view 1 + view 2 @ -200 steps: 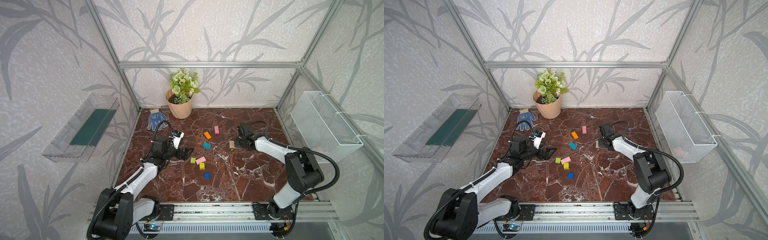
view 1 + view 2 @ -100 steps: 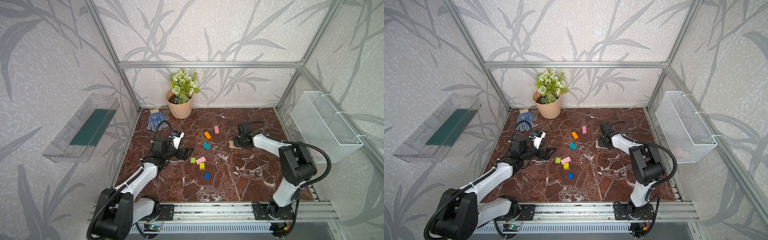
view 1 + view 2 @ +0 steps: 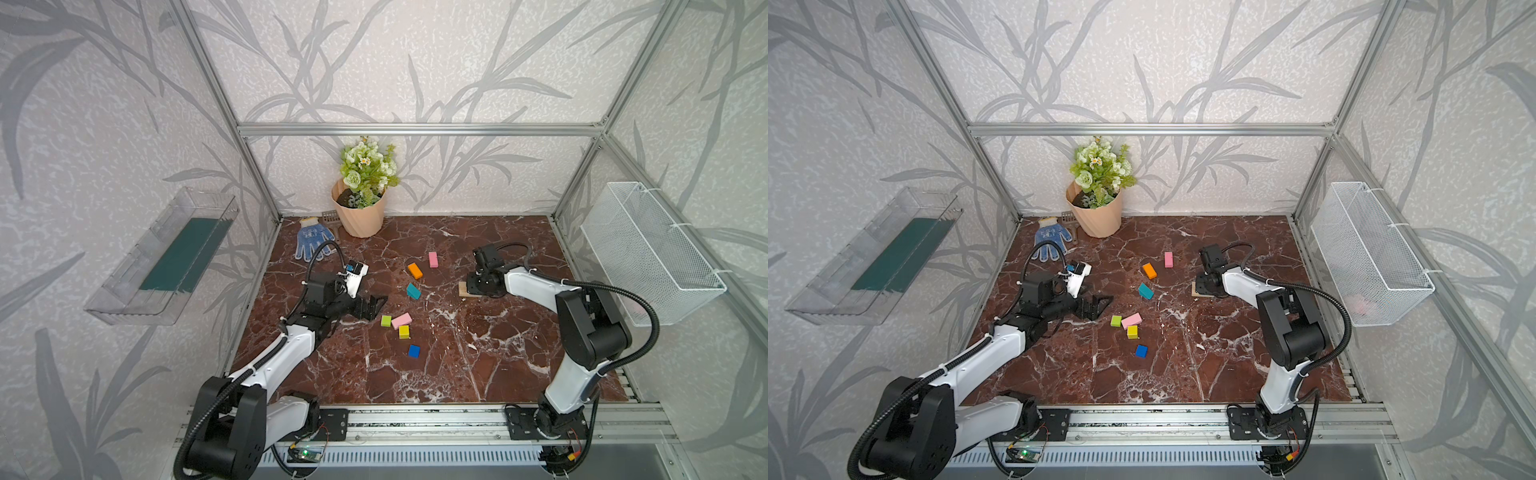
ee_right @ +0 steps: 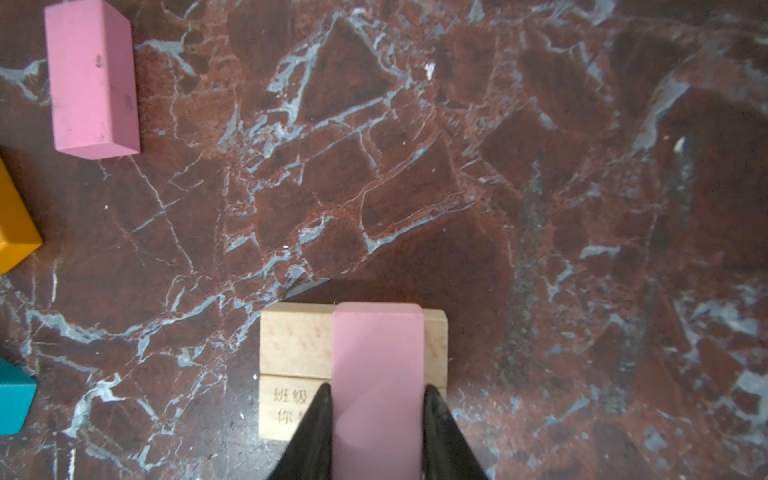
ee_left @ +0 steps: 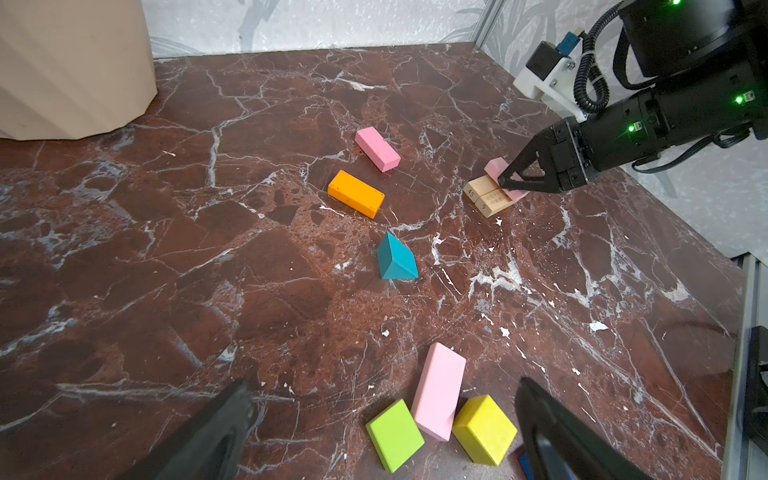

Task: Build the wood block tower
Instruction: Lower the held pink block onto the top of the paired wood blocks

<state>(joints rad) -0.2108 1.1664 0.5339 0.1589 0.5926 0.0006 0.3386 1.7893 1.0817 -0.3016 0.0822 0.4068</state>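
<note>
**Right gripper holding a pink block across the wood base**

The right gripper is clamping a pink block by its long sides. It is holding the block crosswise over two plain wood blocks, which are lying side by side and touching on the marble table. These three pieces are forming the start of the tower, which is sitting right of the table's middle, toward the far side. In the left wrist view the pink block is looking as if it is resting on the wood. Whether it is fully down cannot be told.

The left gripper is hanging low over the left half of the table, with its jaws spread wide and nothing between them. Just to the right of its fingertips a small cluster is lying loose. A lime cube is sitting just beside a second pink block, and a yellow cube is sitting just beside that block on its near side. A blue cube is lying a little nearer to the robot, apart from the cluster.

Farther back, a teal wedge is lying on its own near the middle of the table. An orange block is lying beyond it. A third pink block is lying just to the right of the orange one, slightly farther back. None of these three is touching another.

A peach flower pot is standing at the far edge, left of the middle. A blue glove is lying to its left.
</note>
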